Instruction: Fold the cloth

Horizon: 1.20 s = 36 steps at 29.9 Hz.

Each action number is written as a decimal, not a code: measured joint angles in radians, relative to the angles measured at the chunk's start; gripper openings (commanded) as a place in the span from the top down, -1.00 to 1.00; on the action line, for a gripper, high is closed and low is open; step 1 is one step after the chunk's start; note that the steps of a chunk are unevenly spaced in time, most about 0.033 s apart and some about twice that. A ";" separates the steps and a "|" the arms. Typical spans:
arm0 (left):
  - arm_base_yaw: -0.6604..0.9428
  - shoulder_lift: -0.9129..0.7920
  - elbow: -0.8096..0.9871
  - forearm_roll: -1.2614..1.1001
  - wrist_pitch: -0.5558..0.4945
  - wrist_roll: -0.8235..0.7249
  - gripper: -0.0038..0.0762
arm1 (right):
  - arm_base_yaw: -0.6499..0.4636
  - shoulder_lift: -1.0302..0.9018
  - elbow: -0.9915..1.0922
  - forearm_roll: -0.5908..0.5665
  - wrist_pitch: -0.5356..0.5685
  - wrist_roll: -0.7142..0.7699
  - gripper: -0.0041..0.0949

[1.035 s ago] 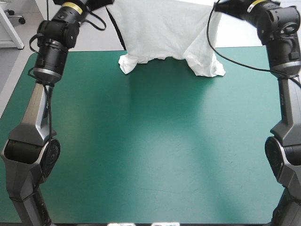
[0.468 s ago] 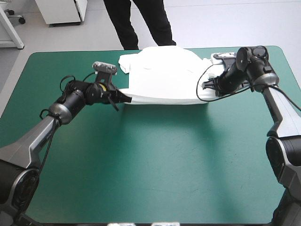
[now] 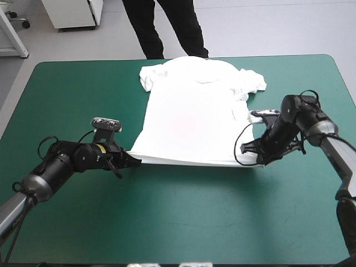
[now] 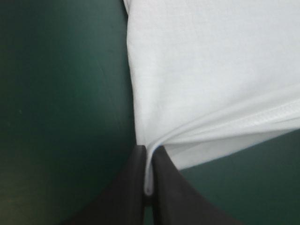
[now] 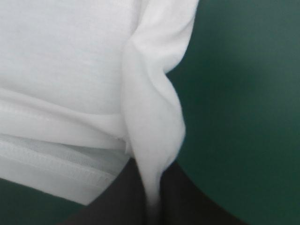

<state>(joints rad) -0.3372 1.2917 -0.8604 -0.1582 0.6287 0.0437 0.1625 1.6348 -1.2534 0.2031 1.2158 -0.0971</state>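
High view: from above and behind the robot, facing forward and down; far enough off to take in the whole bench (image 3: 178, 222), its far edge near the top.
Left wrist view: from over the left end effector (image 4: 149, 152), looking along it, very near the shirt (image 4: 211, 70); one hem corner fills most of it.
Right wrist view: from over the right end effector (image 5: 152, 171), equally near, at the opposite hem corner.
Shared: the high view holds both corners; each wrist view shares its own corner with it.

one t-shirt (image 3: 189, 111), one table (image 3: 183, 222), two arms (image 3: 55, 167) (image 3: 314, 119).
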 measured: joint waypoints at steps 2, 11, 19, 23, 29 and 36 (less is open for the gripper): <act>-0.006 -0.040 0.037 -0.003 0.012 0.000 0.93 | 0.015 -0.041 0.060 0.004 0.000 0.001 0.95; -0.076 -0.186 0.183 -0.014 0.147 -0.037 0.93 | 0.034 -0.186 0.262 0.011 -0.007 0.007 0.95; -0.141 -0.227 0.273 -0.044 0.189 -0.081 0.93 | 0.034 -0.299 0.408 0.016 -0.014 0.011 0.95; -0.211 -0.273 0.325 -0.044 0.199 -0.155 0.93 | 0.034 -0.349 0.478 0.018 -0.016 0.012 0.95; -0.281 -0.315 0.361 -0.041 0.204 -0.208 0.93 | 0.034 -0.374 0.521 0.018 -0.023 0.012 0.93; -0.281 -0.315 0.362 -0.006 0.180 -0.219 0.60 | 0.034 -0.374 0.525 0.015 -0.056 -0.013 0.23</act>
<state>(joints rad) -0.6184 0.9767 -0.4987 -0.1639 0.8088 -0.1748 0.1966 1.2606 -0.7281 0.2179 1.1597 -0.1100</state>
